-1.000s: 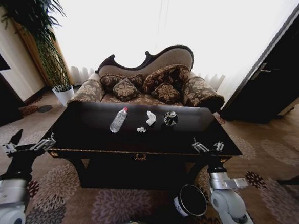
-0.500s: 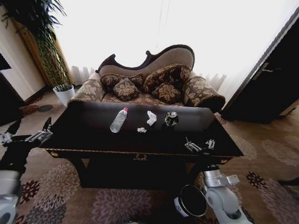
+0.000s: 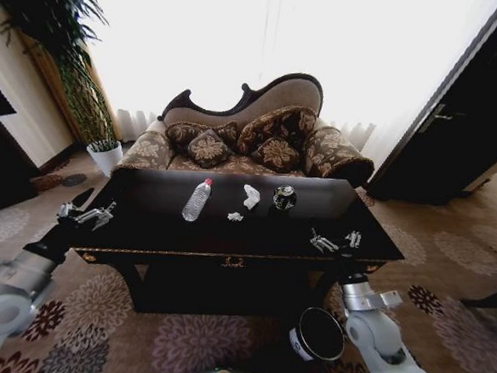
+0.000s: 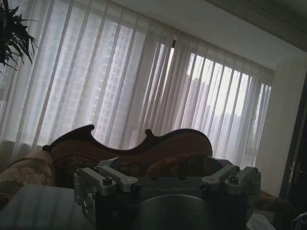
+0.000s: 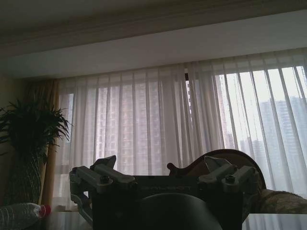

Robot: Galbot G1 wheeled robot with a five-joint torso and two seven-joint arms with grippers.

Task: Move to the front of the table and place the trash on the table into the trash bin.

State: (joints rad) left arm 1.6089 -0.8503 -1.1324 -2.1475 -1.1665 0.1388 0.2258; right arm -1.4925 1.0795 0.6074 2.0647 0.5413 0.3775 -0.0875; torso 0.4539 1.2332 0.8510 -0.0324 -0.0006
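Note:
The black table (image 3: 168, 232) with gold trim stands right in front of me. On it lie a clear bottle (image 3: 196, 200) with a red cap, a dark can (image 3: 283, 197), a white paper wad (image 3: 251, 195) and a smaller wad (image 3: 235, 216). The round black trash bin (image 3: 317, 334) sits on the carpet by the table's front right leg. My left gripper (image 3: 84, 216) hovers open at the table's left end. Over the front right corner my right gripper (image 3: 334, 241) is open and empty. The right wrist view shows its spread fingers (image 5: 103, 175) and the bottle (image 5: 21, 214) beyond them.
An ornate sofa (image 3: 252, 140) with patterned cushions stands behind the table. A tall plant in a white pot (image 3: 106, 155) is at the back left. A dark door (image 3: 457, 124) is on the right. Patterned carpet lies all around.
My left arm has swung inward and forward, bringing its gripper to the table's left end. The right gripper held nearly still over the front right corner.

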